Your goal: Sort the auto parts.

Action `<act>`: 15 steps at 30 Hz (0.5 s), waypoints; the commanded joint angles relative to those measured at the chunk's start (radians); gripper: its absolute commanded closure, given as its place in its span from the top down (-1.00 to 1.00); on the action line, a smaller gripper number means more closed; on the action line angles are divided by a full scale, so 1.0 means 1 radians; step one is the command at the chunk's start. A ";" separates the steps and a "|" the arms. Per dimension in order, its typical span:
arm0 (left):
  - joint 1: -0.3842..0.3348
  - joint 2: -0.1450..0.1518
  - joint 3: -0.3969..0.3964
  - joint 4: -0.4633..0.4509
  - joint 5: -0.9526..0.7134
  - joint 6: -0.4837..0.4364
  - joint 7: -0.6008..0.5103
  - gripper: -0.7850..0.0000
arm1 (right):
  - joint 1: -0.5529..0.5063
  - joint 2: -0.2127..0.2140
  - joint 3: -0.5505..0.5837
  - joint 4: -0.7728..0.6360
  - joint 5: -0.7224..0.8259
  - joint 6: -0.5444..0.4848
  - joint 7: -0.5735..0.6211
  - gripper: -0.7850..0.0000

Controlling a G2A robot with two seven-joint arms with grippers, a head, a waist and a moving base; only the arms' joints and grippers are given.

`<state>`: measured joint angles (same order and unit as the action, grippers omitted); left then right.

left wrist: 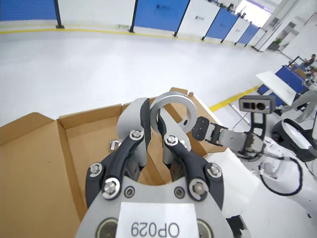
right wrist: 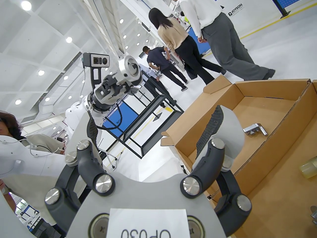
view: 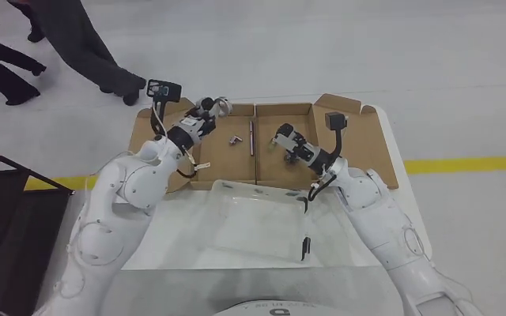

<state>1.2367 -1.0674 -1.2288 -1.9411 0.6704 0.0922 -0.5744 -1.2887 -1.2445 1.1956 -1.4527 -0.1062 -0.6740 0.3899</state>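
My left gripper is shut on the rim of a silver metal ring and holds it up over the left cardboard box. The ring and the left gripper also show from above. A small silver angled part and a thin metal rod lie on that box's floor. My right gripper stands open with nothing between its fingers, above the right cardboard box near the wall between the boxes. The small part shows beyond it.
A clear plastic tray sits on the white table in front of the boxes, with a small black piece at its right side. A pale yellowish piece lies on the right box's floor. The box flaps stand open outward.
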 commanded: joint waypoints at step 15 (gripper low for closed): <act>-0.159 -0.031 0.161 0.129 0.045 -0.028 -0.188 -1.00 | 0.019 -0.033 -0.142 -0.065 -0.262 0.128 -0.169 0.88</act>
<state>1.0796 -1.0973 -1.0687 -1.8149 0.7195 0.0728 -0.7598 -1.2732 -1.2761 1.0565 -1.5198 -0.3718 -0.5464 0.2247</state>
